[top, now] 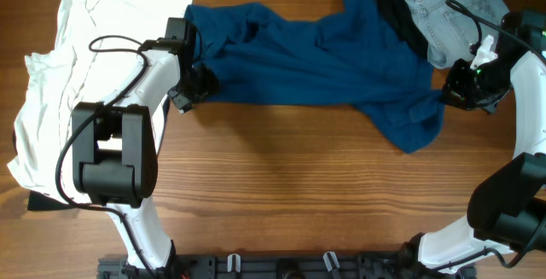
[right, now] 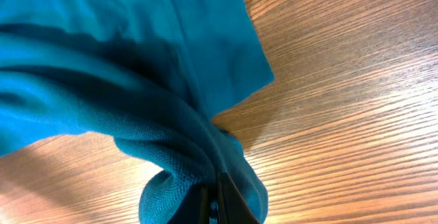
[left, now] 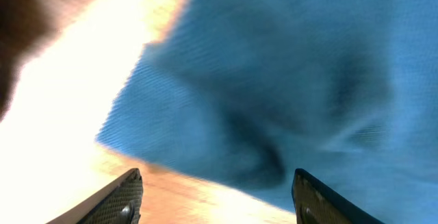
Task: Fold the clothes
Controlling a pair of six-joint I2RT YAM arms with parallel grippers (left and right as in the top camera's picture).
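The wooden table point(top: 281, 194) carries a crumpled blue T-shirt point(top: 324, 57) across its far middle, a white shirt point(top: 68, 83) at the far left, touching it, and pale jeans point(top: 448, 10) at the far right, with black cloth point(top: 394, 6) between jeans and T-shirt

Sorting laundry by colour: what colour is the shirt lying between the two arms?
The shirt is plain dark blue; the overhead view shows it best.
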